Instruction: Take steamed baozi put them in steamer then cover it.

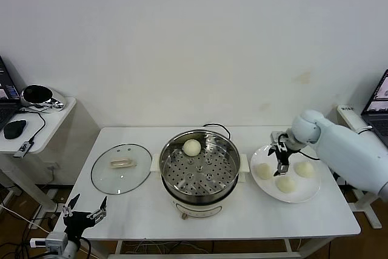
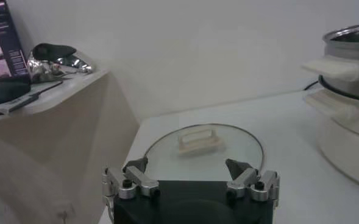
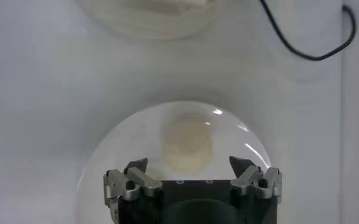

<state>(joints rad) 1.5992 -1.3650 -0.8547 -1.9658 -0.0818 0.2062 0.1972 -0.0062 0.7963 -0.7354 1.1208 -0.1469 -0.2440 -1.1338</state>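
The right gripper (image 1: 283, 165) hangs over the plate (image 1: 304, 196), fingers spread and empty, pointing down among the three buns there. In the right wrist view its open fingers (image 3: 136, 167) frame one bun (image 3: 188, 143) lying directly below on the plate (image 3: 106, 158). In the head view the nearest bun (image 1: 264, 171) sits just to the gripper's left, another (image 1: 285, 184) just in front of it, and the third (image 1: 305, 169) to its right; none of them is touched.

Just left of the plate stands the steamer (image 1: 200, 174), uncovered, with a fourth bun (image 1: 191, 147) resting on its perforated tray near the back rim. A black cord (image 1: 219, 127) loops behind it on the table (image 1: 139, 210).

The glass lid (image 1: 121, 168) lies flat on the table left of the steamer, apart from it. The left gripper (image 1: 85, 213) waits low off the table's front left corner, fingers open and empty, facing the lid (image 2: 203, 146). A side desk (image 1: 42, 119) stands farther left.
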